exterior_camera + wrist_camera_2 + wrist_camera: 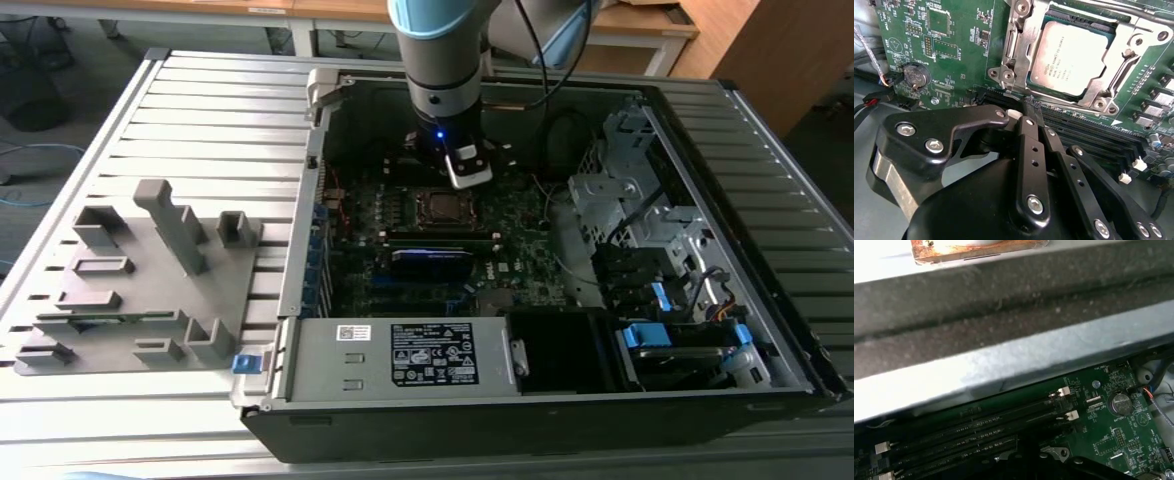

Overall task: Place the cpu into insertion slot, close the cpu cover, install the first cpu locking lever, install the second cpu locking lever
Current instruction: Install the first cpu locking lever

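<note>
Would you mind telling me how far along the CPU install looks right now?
Done: the cpu sits in the slot with the cover closed over its edges. A lever lies along the cover; whether it is latched, I cannot tell. In hand: nothing seen in the claw, which hangs beside the socket over the memory slots. Left: confirming both levers.

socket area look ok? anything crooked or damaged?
Nothing stands out. The silver-grey square cpu sits flat and square in the socket, framed evenly by the silvery metal cpu cover. No visible damage.
</note>
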You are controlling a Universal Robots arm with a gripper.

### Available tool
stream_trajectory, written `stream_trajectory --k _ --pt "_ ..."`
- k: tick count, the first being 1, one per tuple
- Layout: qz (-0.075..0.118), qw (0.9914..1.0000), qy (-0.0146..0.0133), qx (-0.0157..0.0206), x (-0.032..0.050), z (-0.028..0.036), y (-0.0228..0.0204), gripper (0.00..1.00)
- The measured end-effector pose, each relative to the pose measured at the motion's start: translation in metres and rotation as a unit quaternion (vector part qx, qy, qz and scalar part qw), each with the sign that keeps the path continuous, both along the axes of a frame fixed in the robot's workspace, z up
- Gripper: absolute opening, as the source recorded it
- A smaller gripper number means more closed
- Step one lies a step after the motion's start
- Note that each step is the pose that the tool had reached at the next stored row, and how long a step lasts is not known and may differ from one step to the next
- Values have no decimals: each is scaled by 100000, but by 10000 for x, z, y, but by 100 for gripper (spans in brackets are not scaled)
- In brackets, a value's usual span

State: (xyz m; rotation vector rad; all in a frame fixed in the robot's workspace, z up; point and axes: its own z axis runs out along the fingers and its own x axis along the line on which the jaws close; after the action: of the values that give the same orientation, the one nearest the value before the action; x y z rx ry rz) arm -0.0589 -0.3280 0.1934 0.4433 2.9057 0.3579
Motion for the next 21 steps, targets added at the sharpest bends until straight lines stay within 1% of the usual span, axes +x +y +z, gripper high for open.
stream_trajectory --k 1,4,5,6,8,16,18,21 --pt "9 99999 -10 337 0 0 -1 10" --pt "-2 99988 -59 1523 1 -1 1 10" --pt "-4 99984 -66 1803 0 -1 0 10" --pt "-10 99981 -66 1937 0 -1 1 10" --pt "-14 99980 -68 1994 0 -1 1 10" --pt "-7 99980 -68 1999 1 -1 -1 10" --pt "0 99980 -67 1994 2 -1 -11 10" --pt "-3 99980 -67 2004 3 -1 -37 10"
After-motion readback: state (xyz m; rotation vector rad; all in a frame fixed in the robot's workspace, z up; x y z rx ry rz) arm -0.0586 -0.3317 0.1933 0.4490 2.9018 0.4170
